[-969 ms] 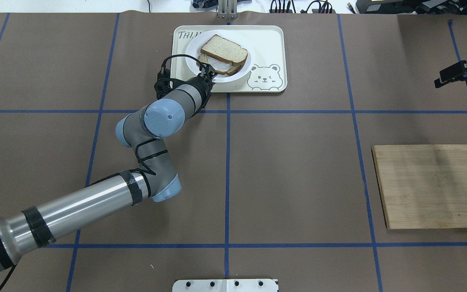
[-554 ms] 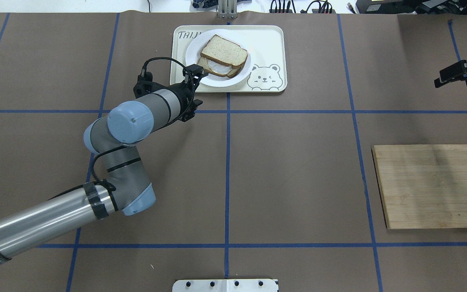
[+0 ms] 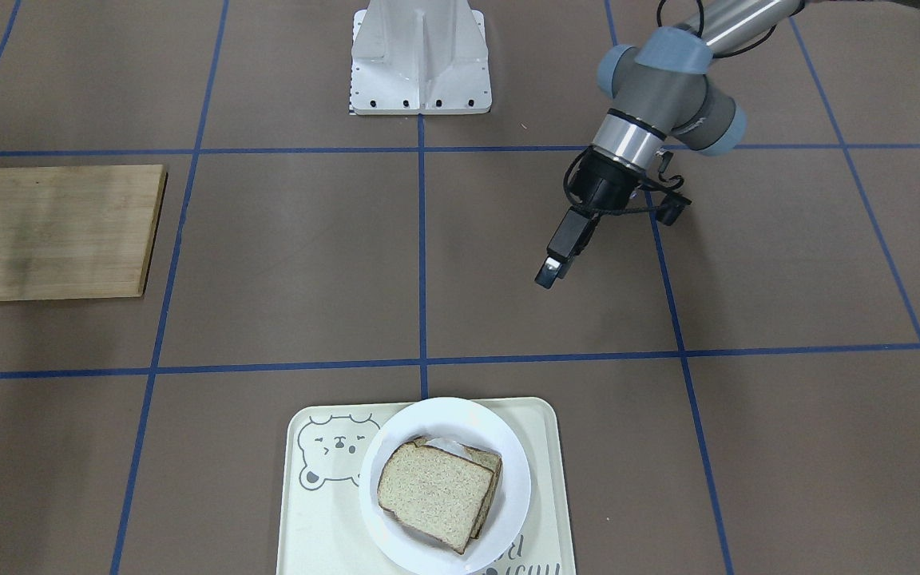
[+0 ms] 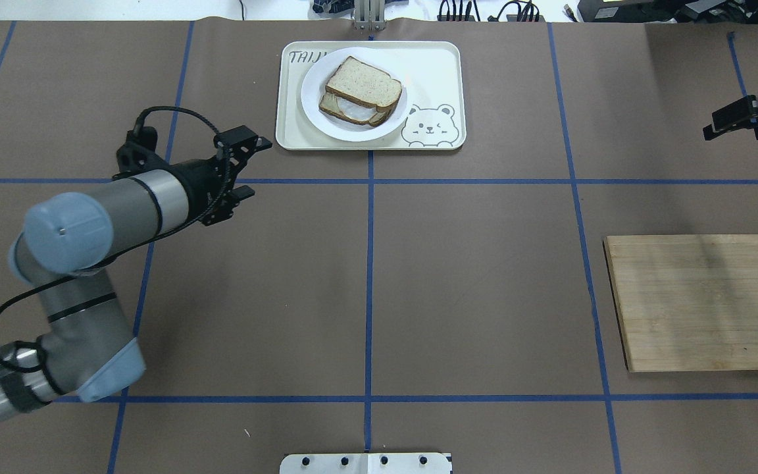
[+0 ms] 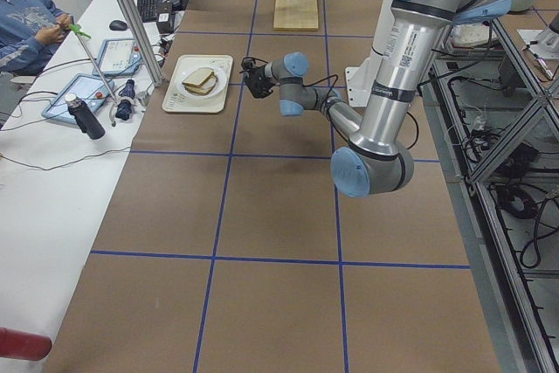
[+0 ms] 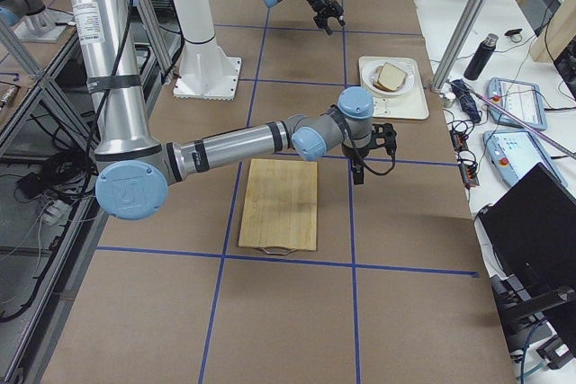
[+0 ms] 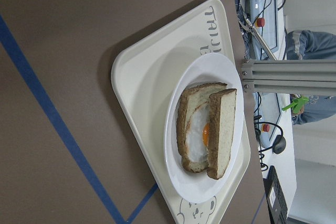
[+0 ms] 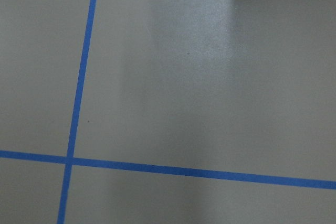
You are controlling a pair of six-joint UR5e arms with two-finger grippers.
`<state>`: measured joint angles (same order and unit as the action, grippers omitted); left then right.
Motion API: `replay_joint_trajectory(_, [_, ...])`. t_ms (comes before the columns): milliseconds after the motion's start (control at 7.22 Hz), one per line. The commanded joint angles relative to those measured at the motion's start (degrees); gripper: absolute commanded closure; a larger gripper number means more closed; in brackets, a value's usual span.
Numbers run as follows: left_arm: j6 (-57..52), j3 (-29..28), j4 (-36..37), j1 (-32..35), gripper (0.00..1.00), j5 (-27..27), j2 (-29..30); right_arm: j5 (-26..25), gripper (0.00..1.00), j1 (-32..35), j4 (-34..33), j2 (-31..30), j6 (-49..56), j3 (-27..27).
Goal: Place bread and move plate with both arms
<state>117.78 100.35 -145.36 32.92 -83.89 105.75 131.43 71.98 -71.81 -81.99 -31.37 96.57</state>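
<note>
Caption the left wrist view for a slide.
Plain bread partly covering an egg-topped slice on a white plate, set on a cream tray.

The light is bright and even and comes from above, so shadows on the brown table (image 4: 471,276) are pale with soft edges. In the overhead view the white plate (image 4: 308,92) and the cream tray (image 4: 431,72) are nearly washed out, and a dull grey band of shade crosses the wooden board (image 4: 701,303). The right wrist view is slightly soft, with a broad pale sheen on the surface. Both side views stretch shapes towards their edges.
</note>
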Motion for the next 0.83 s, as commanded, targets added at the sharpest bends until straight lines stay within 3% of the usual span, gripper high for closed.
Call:
replay_joint_trajectory(0, [-24.6, 5.6, 0.1, 1.0, 0.01, -3.8, -11.7, 0.0, 0.00, 0.1, 0.0, 0.1, 0.0, 1.2])
replay_joint_trajectory(138, [-32.5, 5.6, 2.2, 3.4, 0.01, -6.2, -14.1, 0.0, 0.00, 0.1, -0.1, 0.2, 0.0, 1.9])
replay_joint_trajectory(415, [-56.2, 5.2, 11.5, 16.1, 0.01, -15.9, -17.8, -1.9, 0.00, 0.5, 0.0, 0.1, 0.0, 2.4])
replay_joint_trajectory(692, [-80.1, 4.8, 25.5, 24.6, 0.01, -17.4, -18.2, -2.4, 0.00, 0.4, -0.1, -0.2, 0.9, 2.2])
